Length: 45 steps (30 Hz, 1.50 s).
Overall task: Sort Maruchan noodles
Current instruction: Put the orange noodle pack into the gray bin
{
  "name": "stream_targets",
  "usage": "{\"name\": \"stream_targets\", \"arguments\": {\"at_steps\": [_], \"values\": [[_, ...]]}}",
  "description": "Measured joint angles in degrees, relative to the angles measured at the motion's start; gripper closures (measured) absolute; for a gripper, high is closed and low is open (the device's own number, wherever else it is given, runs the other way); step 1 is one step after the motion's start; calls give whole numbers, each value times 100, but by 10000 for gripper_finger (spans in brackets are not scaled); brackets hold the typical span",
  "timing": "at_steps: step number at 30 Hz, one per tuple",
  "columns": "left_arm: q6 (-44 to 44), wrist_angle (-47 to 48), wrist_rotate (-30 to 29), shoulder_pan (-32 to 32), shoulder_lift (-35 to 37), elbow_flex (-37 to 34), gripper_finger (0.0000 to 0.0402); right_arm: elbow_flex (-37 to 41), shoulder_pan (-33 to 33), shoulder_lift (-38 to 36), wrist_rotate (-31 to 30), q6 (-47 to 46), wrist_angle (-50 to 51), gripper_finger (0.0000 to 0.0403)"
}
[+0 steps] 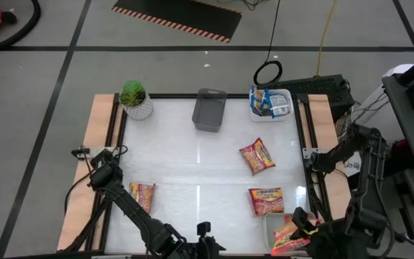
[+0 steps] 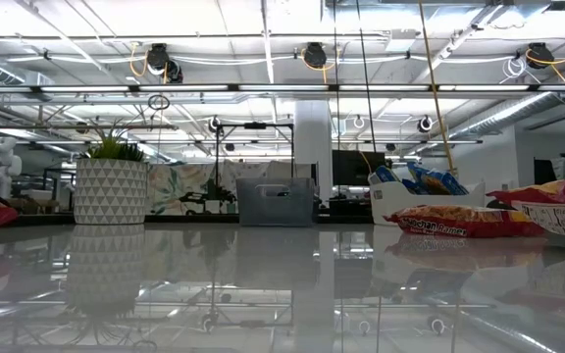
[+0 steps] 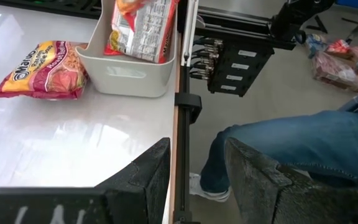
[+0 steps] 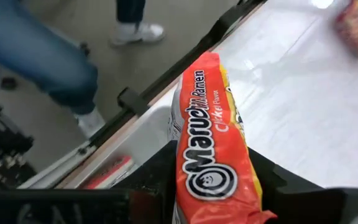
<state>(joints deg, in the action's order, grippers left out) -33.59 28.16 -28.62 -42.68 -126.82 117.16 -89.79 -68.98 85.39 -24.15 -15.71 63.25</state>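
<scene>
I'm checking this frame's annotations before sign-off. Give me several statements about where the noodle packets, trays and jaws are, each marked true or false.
1. The right gripper has its jaws shut on an orange Maruchan packet. True.
2. The left gripper holds a packet. False: its jaws stand apart with nothing between them.
3. The grey tray at the table's far edge holds blue packets. False: it looks empty; the blue packets are in the far white tray.
4. A potted plant stands at the far left corner. True.
5. No packets lie loose on the table. False: three do, one on the left and two on the right.
</scene>
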Motion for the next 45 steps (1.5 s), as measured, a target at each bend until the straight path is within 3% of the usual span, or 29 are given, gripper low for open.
{"name": "stream_targets", "arguments": {"at_steps": [13, 23, 45], "values": [[-11, -4, 0, 4, -4, 0, 245, -118, 39, 410, 384, 100, 1051, 291], [-13, -7, -1, 28, -7, 0, 245, -121, 40, 1182, 809, 141, 1600, 291], [-19, -7, 0, 28, -7, 0, 245, -121, 36, 1313, 1107, -118, 1672, 289]]}}
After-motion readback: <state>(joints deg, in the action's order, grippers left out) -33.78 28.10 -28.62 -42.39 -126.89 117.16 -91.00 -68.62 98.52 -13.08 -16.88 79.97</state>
